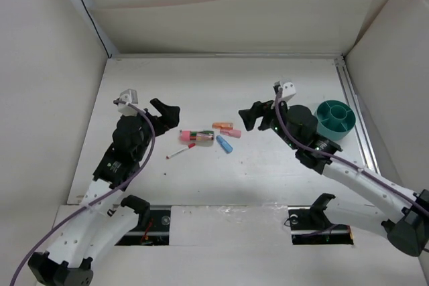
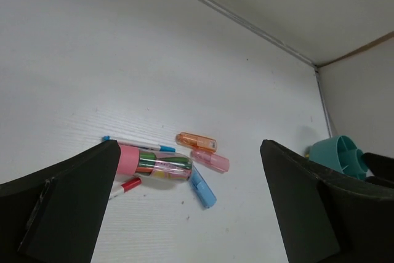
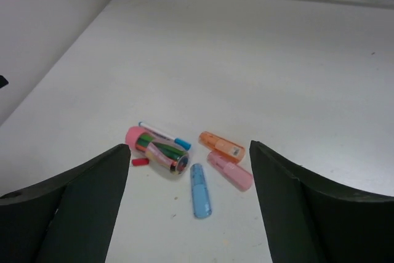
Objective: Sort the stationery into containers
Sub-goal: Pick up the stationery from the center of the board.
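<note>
The stationery lies in a cluster mid-table: a pink-capped clear cylinder of pens, a red-white pen, a light blue capsule, an orange piece and a pink piece. A thin blue-white pen lies behind the cylinder. The teal organizer stands at the right. My left gripper is open and empty, left of the cluster. My right gripper is open and empty, right of the cluster. The right wrist view shows the capsule between its fingers.
White walls enclose the table on the left, back and right. A metal rail runs along the right edge beside the organizer. The organizer also shows at the right in the left wrist view.
</note>
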Tool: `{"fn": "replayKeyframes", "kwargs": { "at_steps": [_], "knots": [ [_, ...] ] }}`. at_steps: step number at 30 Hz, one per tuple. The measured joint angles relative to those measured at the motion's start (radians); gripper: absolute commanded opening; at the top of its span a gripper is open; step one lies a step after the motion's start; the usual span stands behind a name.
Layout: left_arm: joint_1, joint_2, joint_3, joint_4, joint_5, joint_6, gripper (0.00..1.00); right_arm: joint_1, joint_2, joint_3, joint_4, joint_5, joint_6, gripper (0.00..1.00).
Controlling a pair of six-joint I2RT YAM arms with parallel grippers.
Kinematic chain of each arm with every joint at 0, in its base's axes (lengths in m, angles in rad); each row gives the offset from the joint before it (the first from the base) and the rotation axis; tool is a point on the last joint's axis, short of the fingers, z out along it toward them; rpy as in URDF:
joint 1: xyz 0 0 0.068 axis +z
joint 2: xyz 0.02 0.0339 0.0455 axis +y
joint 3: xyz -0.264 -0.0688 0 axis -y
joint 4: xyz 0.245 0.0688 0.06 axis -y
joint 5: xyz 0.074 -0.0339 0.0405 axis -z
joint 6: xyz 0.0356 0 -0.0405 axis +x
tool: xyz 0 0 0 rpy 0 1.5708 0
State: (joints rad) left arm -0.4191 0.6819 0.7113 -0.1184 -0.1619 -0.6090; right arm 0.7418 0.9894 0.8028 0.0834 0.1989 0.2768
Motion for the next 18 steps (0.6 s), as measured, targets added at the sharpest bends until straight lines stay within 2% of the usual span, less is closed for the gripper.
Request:
{"fn": "replayKeyframes", "kwargs": {
  "at_steps": [1,3,4,6,7,12,17,18],
  "knots": [
    [0.000,-0.013,0.005,-0.015,-0.008,-0.016,0.99,0.001,0.024,0.006,-0.001,-0.015,0.002,0.64],
    [0.000,-0.026,0.026,-0.062,-0.042,-0.052,0.99,0.003,0.067,0.021,-0.002,-0.044,0.006,0.44],
    [0.000,-0.031,0.037,-0.083,-0.066,-0.071,0.99,0.005,0.085,0.028,-0.003,-0.056,0.008,0.21],
    [0.000,-0.047,0.044,-0.109,-0.109,-0.101,0.99,0.006,0.118,0.049,-0.002,-0.075,0.006,0.04],
    [0.000,-0.060,0.044,-0.130,-0.130,-0.113,0.99,0.007,0.136,0.063,-0.002,-0.085,0.006,0.00],
    [0.000,-0.110,0.044,-0.204,-0.209,-0.159,0.99,0.026,0.264,0.164,-0.005,-0.129,-0.018,0.00],
    [0.000,-0.111,0.050,-0.274,-0.246,-0.192,0.99,0.080,0.510,0.369,-0.021,-0.163,-0.078,0.00],
    [0.000,-0.109,0.051,-0.283,-0.249,-0.194,0.99,0.091,0.564,0.417,-0.034,-0.172,-0.090,0.10]
  ]
}}
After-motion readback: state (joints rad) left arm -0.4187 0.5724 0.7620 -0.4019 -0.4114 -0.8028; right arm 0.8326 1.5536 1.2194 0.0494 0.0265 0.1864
